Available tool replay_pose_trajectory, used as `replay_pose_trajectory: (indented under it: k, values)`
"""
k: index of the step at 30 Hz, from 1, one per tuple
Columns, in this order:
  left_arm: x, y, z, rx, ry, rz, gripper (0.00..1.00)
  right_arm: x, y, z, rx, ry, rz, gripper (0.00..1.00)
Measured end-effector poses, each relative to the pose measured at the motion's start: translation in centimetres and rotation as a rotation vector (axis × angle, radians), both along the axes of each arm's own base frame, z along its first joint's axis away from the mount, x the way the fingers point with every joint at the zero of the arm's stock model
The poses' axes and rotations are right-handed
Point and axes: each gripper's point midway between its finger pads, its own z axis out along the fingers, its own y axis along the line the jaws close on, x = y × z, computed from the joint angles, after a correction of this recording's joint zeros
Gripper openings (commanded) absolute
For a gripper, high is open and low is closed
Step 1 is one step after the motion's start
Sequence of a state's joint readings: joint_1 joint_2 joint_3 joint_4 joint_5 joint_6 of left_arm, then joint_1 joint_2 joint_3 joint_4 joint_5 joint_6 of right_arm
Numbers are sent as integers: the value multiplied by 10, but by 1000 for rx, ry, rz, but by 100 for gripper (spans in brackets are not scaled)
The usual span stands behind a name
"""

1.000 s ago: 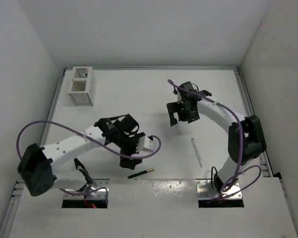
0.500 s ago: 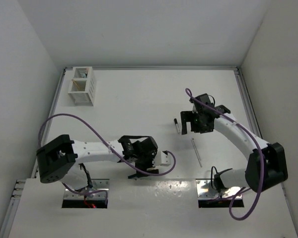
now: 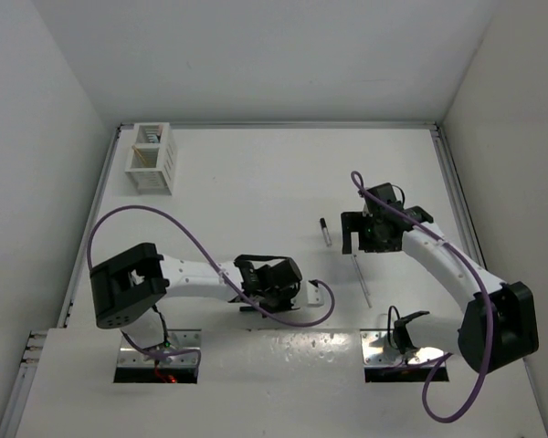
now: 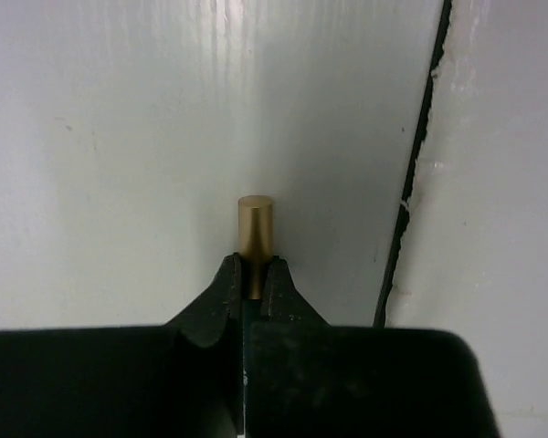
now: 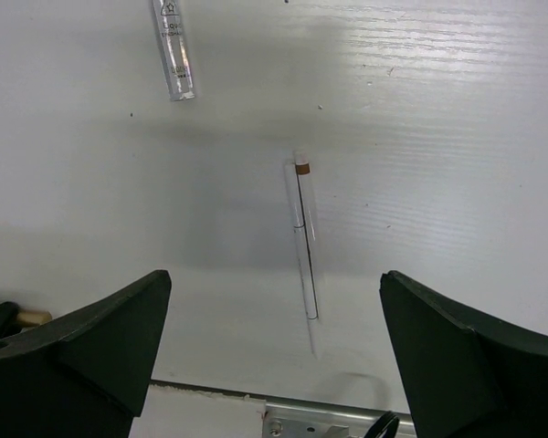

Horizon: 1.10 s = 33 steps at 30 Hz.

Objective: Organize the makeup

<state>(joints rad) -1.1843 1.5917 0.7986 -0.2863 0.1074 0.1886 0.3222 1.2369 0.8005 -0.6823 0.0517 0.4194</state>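
at the near edge of the table (image 3: 256,182), just by the dark seam w/ the front board, the left gripper (image 4: 252,274) sits low, its jaws pinched tight on a gold-ended pencil (image 4: 255,228); only the gold cap pokes out past the fingertips, flat on the white surface, and the rest of the stick is hidden btwn the fingers. from the top cam the wrist covers the pencil except for its dark end

over on the right half, the right gripper (image 5: 274,301) hangs above the table w/ jaws spread wide, nothing in them. a clear thin stick (image 5: 303,239) lies flat below it, btwn the two fingers in the wrist view, not touching either; it has a small brown band near its far end. a small printed tube (image 5: 175,50) lies further out & to the left of that stick, apart from it; from above it reads as black cap + white body, just beside the gripper

far left corner: white slatted box (image 3: 152,157), 2 compartments, upright. a tan stick (image 3: 143,157) leans in the nearer compartment; smth pale in the far one, can't tell what

purple cables (image 3: 192,239) loop off both arms
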Motion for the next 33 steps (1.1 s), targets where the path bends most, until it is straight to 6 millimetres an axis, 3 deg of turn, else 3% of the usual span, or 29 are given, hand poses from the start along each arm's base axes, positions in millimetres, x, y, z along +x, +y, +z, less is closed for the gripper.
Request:
replay_pose_trajectory:
  k: [6,9,10,12,13,15,17,20,23,25,28,30,33]
  values:
    - [17,-6,3,-11,23,40,0,6,0,11,-1,-22,2,97]
    - [47,2,15,10,25,109,0,17,-1,23,11,-57,-6,97]
    - [63,3,26,2,23,138,0,20,-1,26,15,-66,-10,96]
    - [116,0,67,-82,-25,225,0,26,-1,32,26,-78,-11,96]
    - [144,-1,92,-135,-60,266,0,29,0,35,30,-85,-10,95]
    - [218,7,162,-290,-198,375,0,37,3,39,39,-93,-7,94]
    - [287,40,239,-447,-372,501,0,44,6,40,38,-95,0,94]
    - [368,126,342,-633,-689,705,0,51,14,37,29,-78,30,94]
    - [406,226,388,-678,-893,901,0,64,28,34,17,-66,90,94]
    - [423,271,403,-706,-976,977,0,77,37,32,9,-56,132,94]
    - [451,315,403,-740,-1030,1048,0,98,52,24,9,-34,183,92]
    - [469,335,387,-742,-1025,1073,0,112,60,17,14,-16,199,91]
    - [491,361,342,-720,-969,1126,0,124,69,4,25,2,214,90]
